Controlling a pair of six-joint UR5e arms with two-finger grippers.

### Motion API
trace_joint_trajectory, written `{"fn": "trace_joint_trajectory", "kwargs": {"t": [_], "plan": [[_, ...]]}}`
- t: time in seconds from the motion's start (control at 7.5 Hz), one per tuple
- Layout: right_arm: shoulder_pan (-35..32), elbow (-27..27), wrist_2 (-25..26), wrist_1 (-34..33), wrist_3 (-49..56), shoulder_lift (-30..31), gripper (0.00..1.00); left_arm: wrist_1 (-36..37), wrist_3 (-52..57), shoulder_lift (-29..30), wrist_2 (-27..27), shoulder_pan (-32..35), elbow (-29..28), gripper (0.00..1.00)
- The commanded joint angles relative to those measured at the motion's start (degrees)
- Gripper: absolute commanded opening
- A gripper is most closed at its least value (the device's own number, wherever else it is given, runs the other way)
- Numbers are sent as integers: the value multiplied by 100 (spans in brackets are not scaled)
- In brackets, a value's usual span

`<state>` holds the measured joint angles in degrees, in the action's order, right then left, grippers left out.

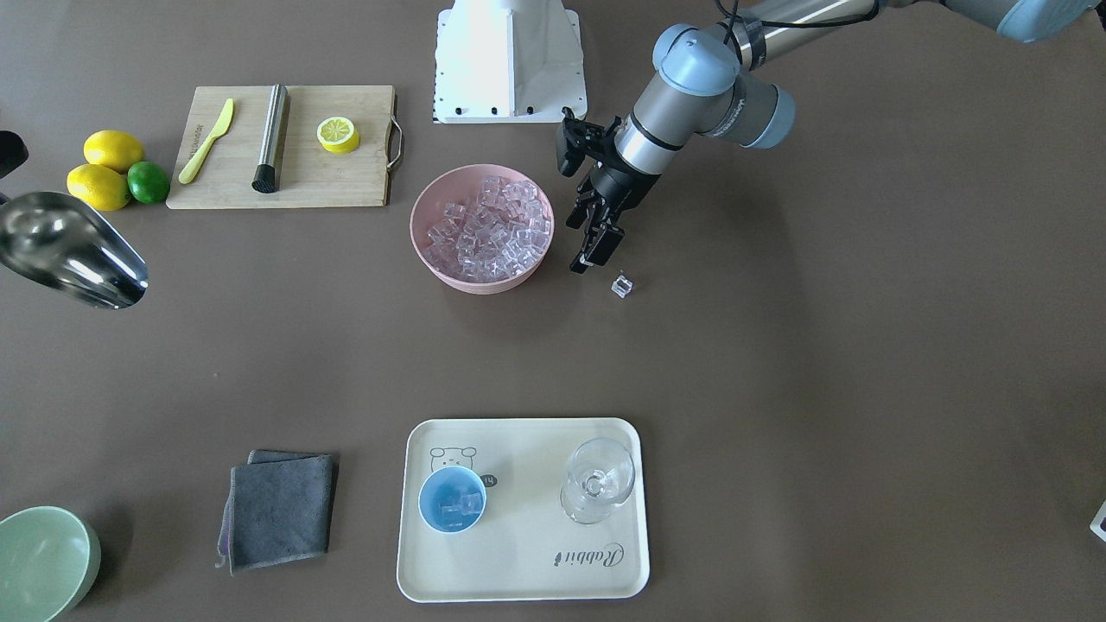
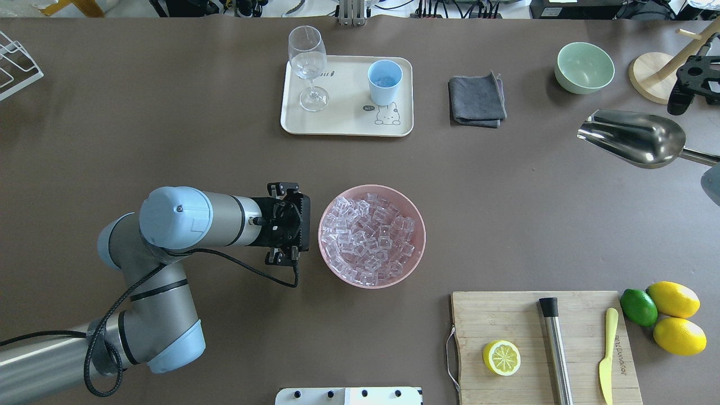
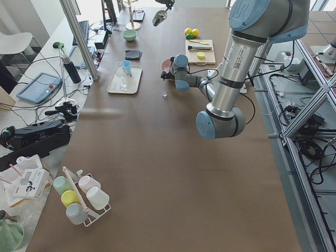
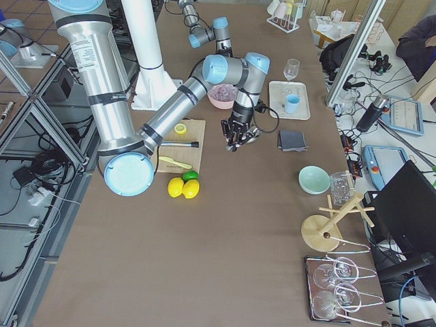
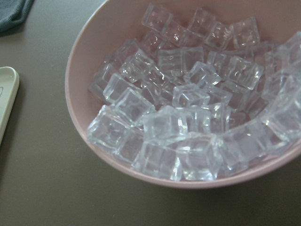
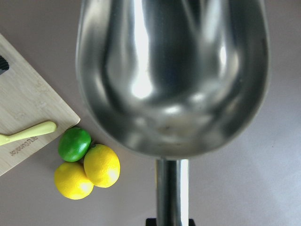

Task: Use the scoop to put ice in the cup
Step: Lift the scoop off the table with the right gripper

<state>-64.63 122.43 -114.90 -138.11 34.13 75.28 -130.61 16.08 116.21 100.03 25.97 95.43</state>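
Note:
The steel scoop (image 2: 635, 138) hangs empty above the table at my right, between the pale-green bowl and the lemons. My right gripper (image 6: 170, 221) is shut on its rod handle (image 6: 171, 188). The pink bowl (image 2: 322, 236) in the table's middle is full of clear ice cubes (image 2: 371, 236). My left gripper (image 1: 592, 255) points down at the table right beside that bowl, fingers wide apart and empty. One loose ice cube (image 1: 620, 286) lies on the table by its fingertips. The light-blue cup (image 1: 452, 499) stands on the cream tray (image 1: 536, 570) with a few cubes inside.
A clear stemmed glass (image 1: 598, 479) stands on the tray beside the cup. A grey cloth (image 1: 281, 510) and a pale-green bowl (image 1: 43, 561) lie beyond the tray. A cutting board (image 1: 320, 177) holds a lemon half, a steel cylinder and a yellow knife. Lemons and a lime (image 1: 149, 183) sit beside it.

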Motion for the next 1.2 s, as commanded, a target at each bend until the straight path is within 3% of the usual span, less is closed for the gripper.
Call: {"fn": "trace_joint_trajectory", "kwargs": {"t": [0.0, 0.27, 0.53, 0.67, 0.8, 1.07], "plan": [[371, 412, 82, -1338, 94, -592, 0, -473, 1, -239, 17, 66, -121, 98], [1029, 528, 169, -2067, -19, -1118, 0, -964, 10, -222, 26, 66, -445, 98], [1163, 528, 135, -2413, -73, -1323, 0, -1316, 10, -222, 43, 118, -456, 98], [1163, 571, 82, -2614, -99, -1445, 0, -1388, 18, -213, 200, 206, -490, 98], [1163, 563, 82, -2642, -117, -1455, 0, -1467, 18, -196, 689, 198, -569, 98], [1172, 336, 21, -2686, -517, -1490, 0, -1634, 10, -169, 904, 304, -666, 98]]}}
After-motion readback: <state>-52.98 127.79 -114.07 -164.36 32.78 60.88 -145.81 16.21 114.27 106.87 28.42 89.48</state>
